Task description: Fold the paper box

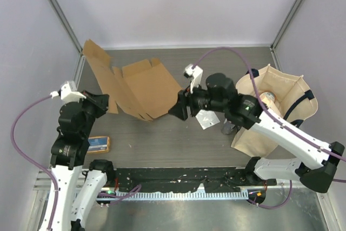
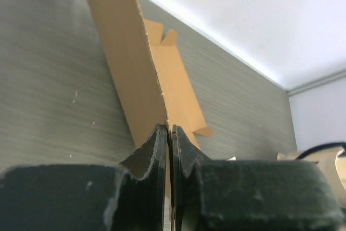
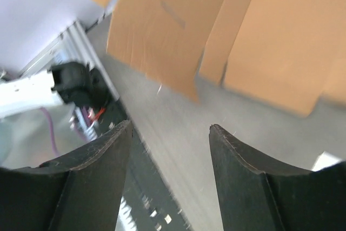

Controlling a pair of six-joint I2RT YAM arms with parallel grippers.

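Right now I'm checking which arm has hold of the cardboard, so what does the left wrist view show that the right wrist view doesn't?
Only the left wrist view: the left gripper shut on an edge of the paper box, with that panel standing up from the table. Only the right wrist view: the right gripper open, holding nothing, its fingertips apart from the cardboard ahead. Both views: brown panels of the box over the grey table.

1 box (image 1: 143, 87), 1 tote (image 1: 281, 87), 1 packet (image 1: 99, 144)
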